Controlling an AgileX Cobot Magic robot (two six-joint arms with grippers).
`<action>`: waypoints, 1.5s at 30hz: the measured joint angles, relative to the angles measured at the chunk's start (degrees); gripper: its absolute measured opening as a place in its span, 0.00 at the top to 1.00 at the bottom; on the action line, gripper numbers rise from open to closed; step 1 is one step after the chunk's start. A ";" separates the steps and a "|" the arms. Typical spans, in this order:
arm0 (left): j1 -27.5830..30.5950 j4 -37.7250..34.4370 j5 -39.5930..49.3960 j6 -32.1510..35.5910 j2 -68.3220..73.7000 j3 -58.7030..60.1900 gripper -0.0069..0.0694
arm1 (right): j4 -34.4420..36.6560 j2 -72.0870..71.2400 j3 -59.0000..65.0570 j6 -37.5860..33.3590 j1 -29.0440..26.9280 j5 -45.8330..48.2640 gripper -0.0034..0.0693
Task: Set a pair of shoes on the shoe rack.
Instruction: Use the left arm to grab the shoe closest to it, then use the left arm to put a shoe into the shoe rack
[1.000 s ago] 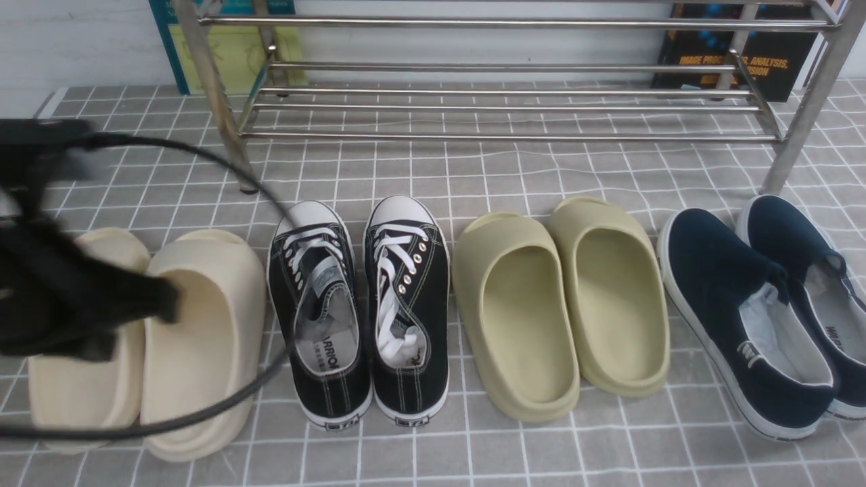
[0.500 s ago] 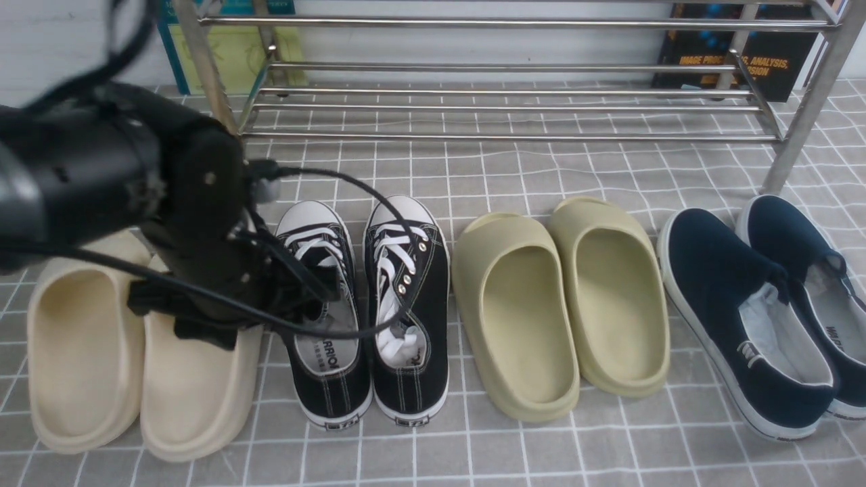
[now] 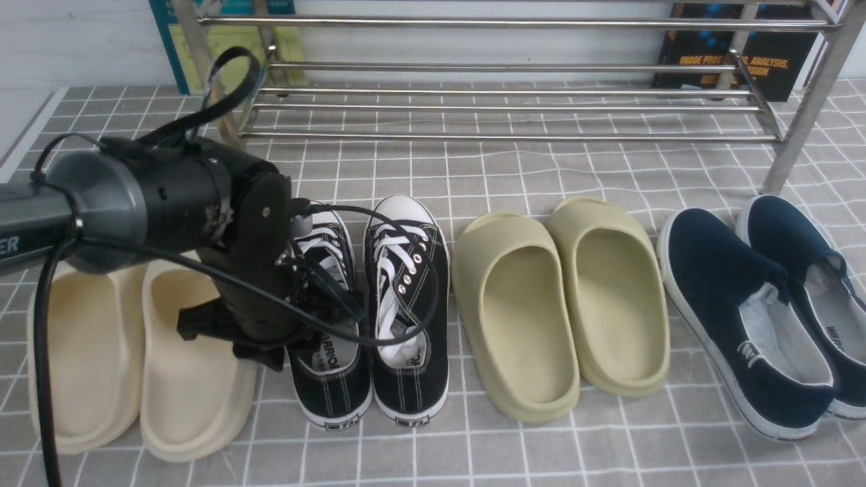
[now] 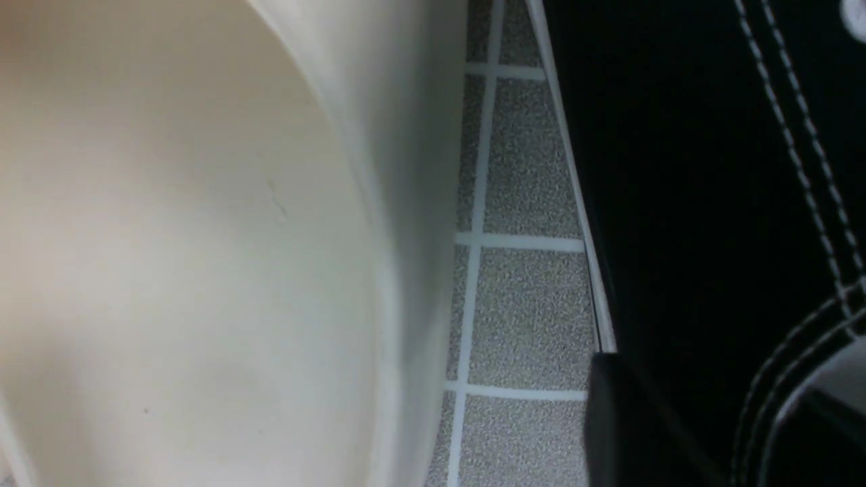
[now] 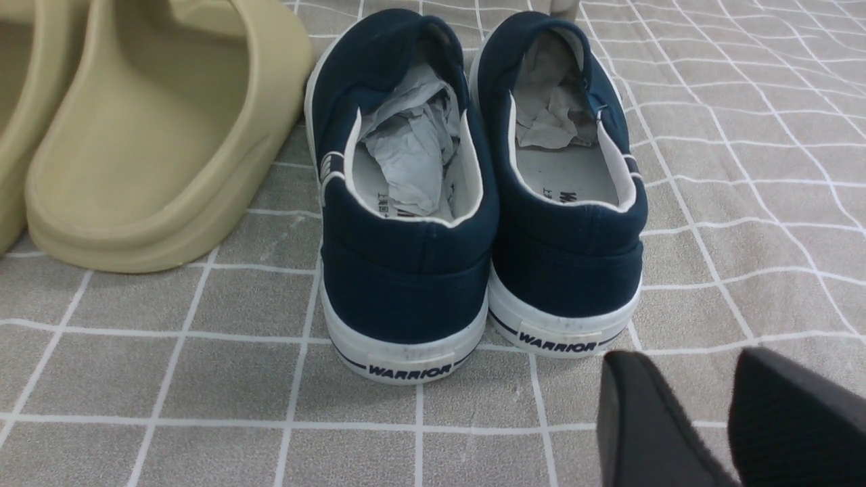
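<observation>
The pair of shoes, two black canvas sneakers with white laces, stands side by side on the checked cloth: the left sneaker [image 3: 335, 379] and the right sneaker [image 3: 409, 304]. My left gripper [image 3: 301, 321] points down over the left sneaker and hides its middle. In the left wrist view the gripper [image 4: 710, 406] is open. One finger [image 4: 622, 419] is outside the sneaker's black side wall [image 4: 676, 169] and the other is inside, over the grey insole. The silver shoe rack [image 3: 507, 136] stands empty at the back. My right gripper [image 5: 703, 385] is open and empty, low over the cloth.
Cream slides [image 3: 95, 338] lie left of the sneakers, the near one [image 4: 169, 237] close beside my left gripper. Olive slides [image 3: 521, 318] lie to their right. Navy slip-ons [image 3: 737, 311] are far right, just ahead of my right gripper [image 5: 406, 257]. Books [image 3: 737, 54] lean behind the rack.
My left arm has swung in from the far left, across the cream slides, and come down over the left sneaker. The shoes have not moved.
</observation>
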 joint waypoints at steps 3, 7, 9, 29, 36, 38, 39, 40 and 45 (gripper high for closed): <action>0.00 -0.13 0.24 -0.06 -0.24 0.00 0.89 | 0.00 0.00 0.00 0.00 0.00 0.00 0.62; 0.00 0.06 2.58 0.23 -2.74 -0.53 0.93 | 0.00 0.00 0.00 0.00 0.00 0.00 0.62; 0.00 -0.24 4.42 0.55 -5.30 -1.56 0.93 | 0.00 0.00 0.00 0.00 0.00 0.00 0.62; 9.07 -9.61 13.81 11.25 0.20 -26.27 0.93 | 0.00 0.00 0.00 0.00 0.00 0.00 0.62; 12.49 -11.33 13.16 13.31 6.66 -33.46 0.93 | 0.00 0.00 0.00 0.00 0.00 0.00 0.62; 13.17 -11.35 12.95 13.78 9.13 -36.56 0.93 | 0.00 0.00 0.00 0.00 0.00 0.00 0.62; 13.39 -11.35 12.95 13.78 10.38 -38.24 0.93 | 0.00 0.00 0.00 0.00 0.00 0.00 0.62; 13.40 -11.30 12.95 13.78 10.63 -38.94 0.93 | 0.00 0.00 0.00 0.00 0.00 0.00 0.62; 14.11 -11.23 13.73 13.96 17.33 -47.50 0.93 | 0.00 0.00 0.00 0.00 0.00 0.00 0.62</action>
